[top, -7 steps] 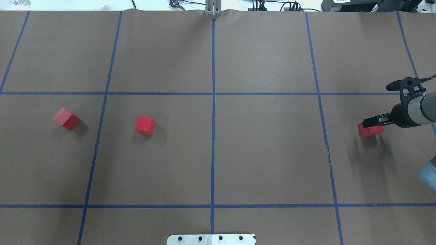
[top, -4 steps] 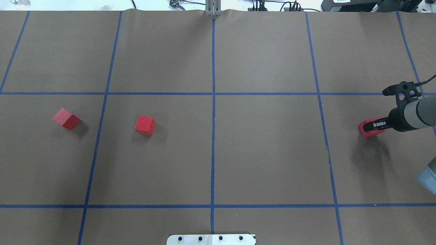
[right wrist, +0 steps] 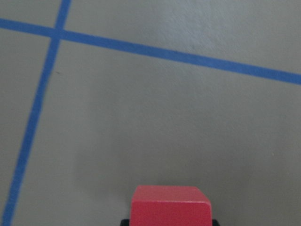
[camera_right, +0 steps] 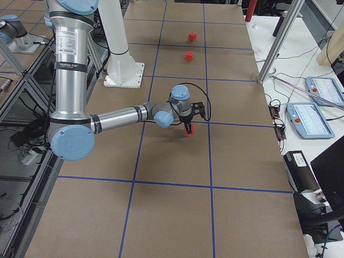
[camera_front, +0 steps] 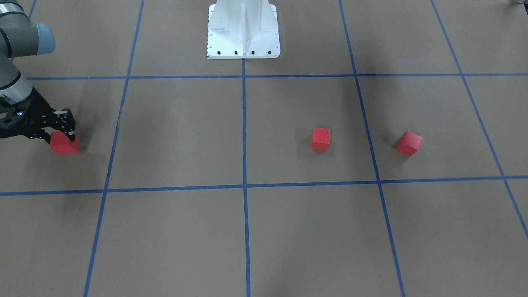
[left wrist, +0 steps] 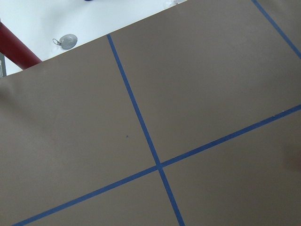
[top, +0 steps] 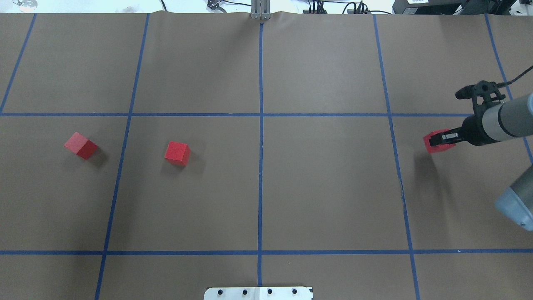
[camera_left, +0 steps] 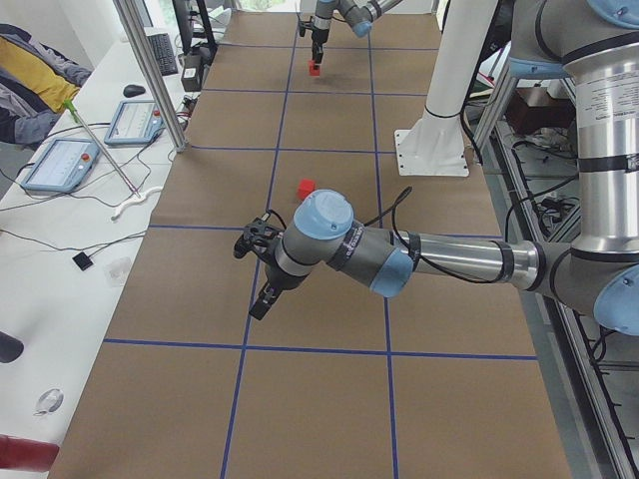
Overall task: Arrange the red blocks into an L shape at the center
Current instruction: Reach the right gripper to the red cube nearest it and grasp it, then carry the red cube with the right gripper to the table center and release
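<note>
red blocks [top: 177, 153] looked matt, plain-faced | table cover [top: 325, 187] was brown paper, matt, smooth | grid lines [top: 260, 200] were blue tape | base plate [camera_front: 243, 46] at top centre was white painted metal, smooth | right arm [top: 506, 118] tube was grey metal, its cap [top: 514, 206] blue plastic

R gripper [top: 436, 141] was clamped on a red block [top: 428, 146] pinched btwn its fingers, R arm [top: 501, 121] reaching out nearly level. L arm [camera_left: 439, 257] was held up high, L gripper [camera_left: 262, 302] angled down, jaw state unclear

Red block [right wrist: 170, 207] clipped at right-wrist view's bottom edge. Left gripper [camera_left: 258, 307] unclear, I can't read it.
</note>
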Robot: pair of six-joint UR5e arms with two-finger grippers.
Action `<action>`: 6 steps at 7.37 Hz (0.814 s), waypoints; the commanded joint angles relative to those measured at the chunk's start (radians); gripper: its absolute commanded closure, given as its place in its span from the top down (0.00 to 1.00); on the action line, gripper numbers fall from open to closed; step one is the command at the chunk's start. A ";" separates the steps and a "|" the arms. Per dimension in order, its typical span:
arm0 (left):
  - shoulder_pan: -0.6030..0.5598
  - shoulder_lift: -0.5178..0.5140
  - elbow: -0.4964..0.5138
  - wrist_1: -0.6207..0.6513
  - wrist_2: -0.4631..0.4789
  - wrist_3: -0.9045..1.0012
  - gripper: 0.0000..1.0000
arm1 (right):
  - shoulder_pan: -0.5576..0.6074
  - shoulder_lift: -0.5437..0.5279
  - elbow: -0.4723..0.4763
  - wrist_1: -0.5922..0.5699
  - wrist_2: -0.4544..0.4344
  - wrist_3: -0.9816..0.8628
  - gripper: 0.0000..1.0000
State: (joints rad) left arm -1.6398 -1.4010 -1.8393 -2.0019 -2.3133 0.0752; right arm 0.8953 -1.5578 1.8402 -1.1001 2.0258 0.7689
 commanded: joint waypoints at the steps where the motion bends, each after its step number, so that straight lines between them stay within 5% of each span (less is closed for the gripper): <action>1: 0.000 0.001 0.000 0.000 0.000 0.000 1.00 | -0.028 0.300 0.099 -0.420 -0.009 0.108 0.00; 3: 0.000 0.001 0.002 0.002 0.000 -0.002 1.00 | -0.215 0.479 0.074 -0.491 -0.126 0.333 0.00; 6: 0.000 0.001 0.002 0.002 0.000 -0.002 1.00 | -0.399 0.770 -0.172 -0.600 -0.268 0.571 0.00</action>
State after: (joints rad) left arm -1.6398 -1.4005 -1.8377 -2.0004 -2.3132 0.0737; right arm 0.5703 -0.8918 1.7683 -1.6746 1.8054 1.2608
